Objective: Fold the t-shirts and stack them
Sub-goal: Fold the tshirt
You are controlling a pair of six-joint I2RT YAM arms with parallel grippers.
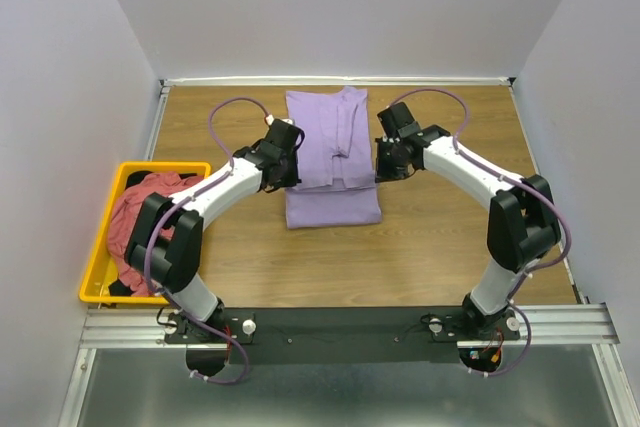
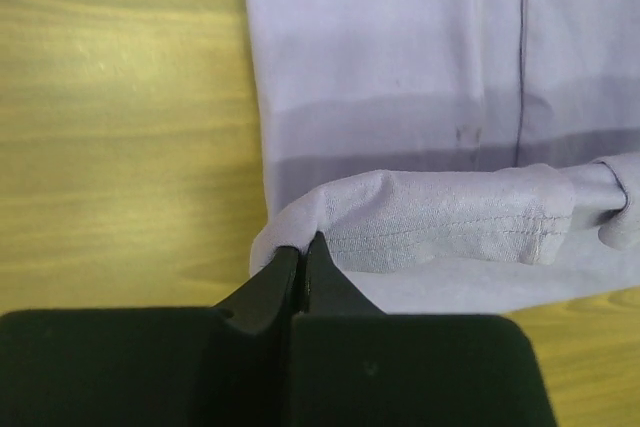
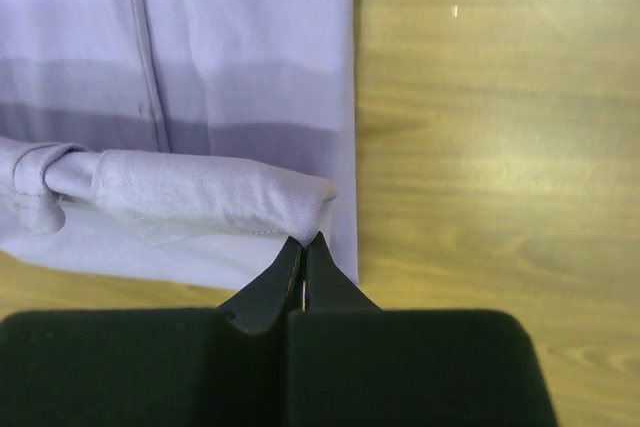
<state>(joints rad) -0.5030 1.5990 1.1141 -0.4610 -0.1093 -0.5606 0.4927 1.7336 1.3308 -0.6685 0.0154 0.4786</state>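
- Plainly, the left gripper [image 2: 303, 247] is pinched shut on a raised fold of the purple shirt [image 2: 400, 67], at the fold's left corner. The cloth is bunched right at the fingertips.
- Likewise, the right gripper [image 3: 305, 245] is clamped on the same fold at its right corner, so the lifted edge is stretched between the two grippers.
- From the wrist views, the held edge is seen rolled over, with a stitched hem showing, and it is carried just above the flat layer of the shirt beneath.
- The shirt is laid on the desk [image 1: 440, 237] between the two arms, towards the far side. It is already narrowed into a long strip, and its near end is left lying flat.
- The cloth is judged to be light, soft and limp. No shape will be kept by it, and sagging is to be expected wherever it is not supported.
- Hold is therefore best taken at the two corners of one edge, as is done now, with the edge kept taut and both grippers moved together.
- A pink shirt [image 1: 135, 212] is heaped in the yellow bin [image 1: 100, 277] at the left, well apart from both grippers.
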